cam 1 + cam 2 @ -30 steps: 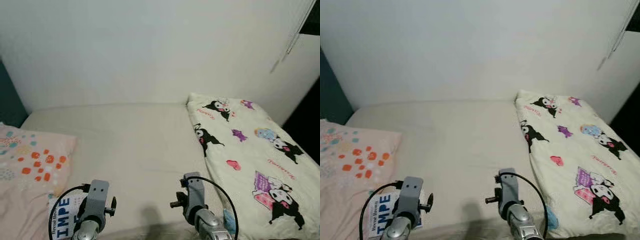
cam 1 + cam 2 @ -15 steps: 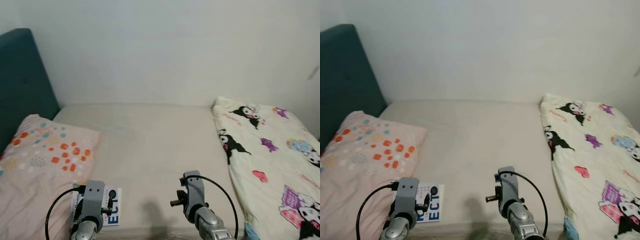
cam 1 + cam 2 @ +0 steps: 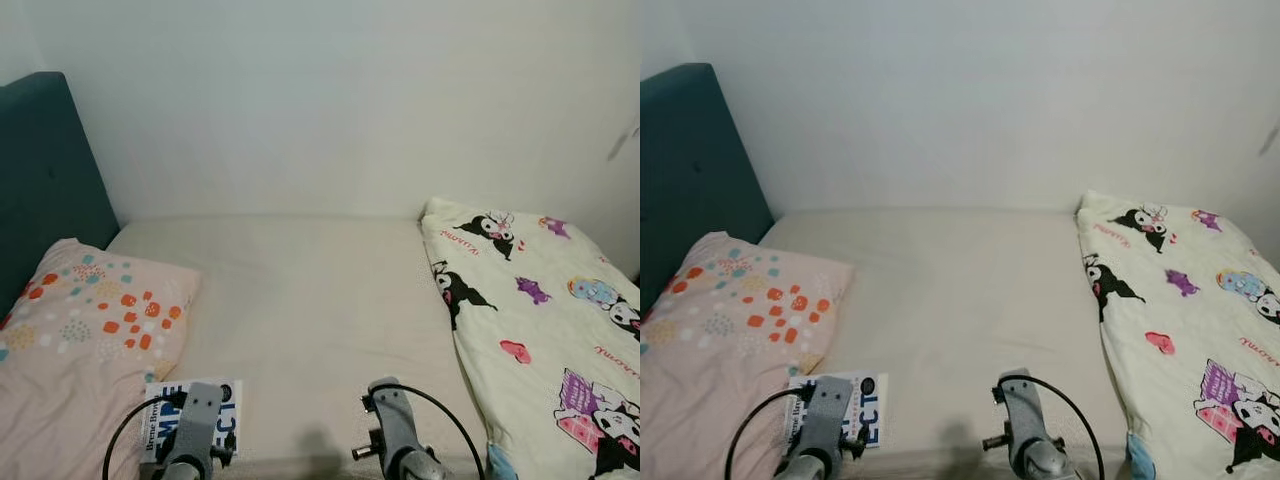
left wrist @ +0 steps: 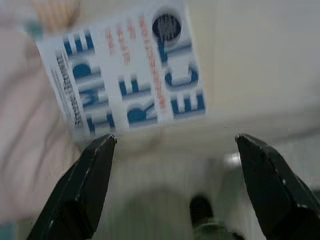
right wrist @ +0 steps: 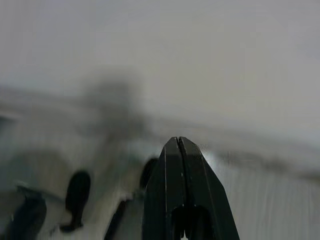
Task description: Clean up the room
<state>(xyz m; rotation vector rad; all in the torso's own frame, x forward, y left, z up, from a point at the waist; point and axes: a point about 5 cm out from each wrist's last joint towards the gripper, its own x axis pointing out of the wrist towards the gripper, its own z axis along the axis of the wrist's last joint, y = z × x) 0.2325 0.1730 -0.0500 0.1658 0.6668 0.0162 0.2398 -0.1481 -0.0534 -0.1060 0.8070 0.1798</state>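
A white book with blue letters lies on the cream bed near its front edge, beside a pink dotted pillow. In the left wrist view the same book sits just beyond my left gripper, whose two fingers stand wide open with nothing between them. My left arm hangs over the book's near edge. My right gripper is shut and holds nothing, above the bed's front edge; its arm shows low in the middle.
A white blanket with cartoon prints covers the right side of the bed. A dark teal headboard stands at the left. A plain white wall rises behind the bed.
The camera has swung left and then settled, bringing headboard, pillow and book into view. Both arms now sit lower in the picture.
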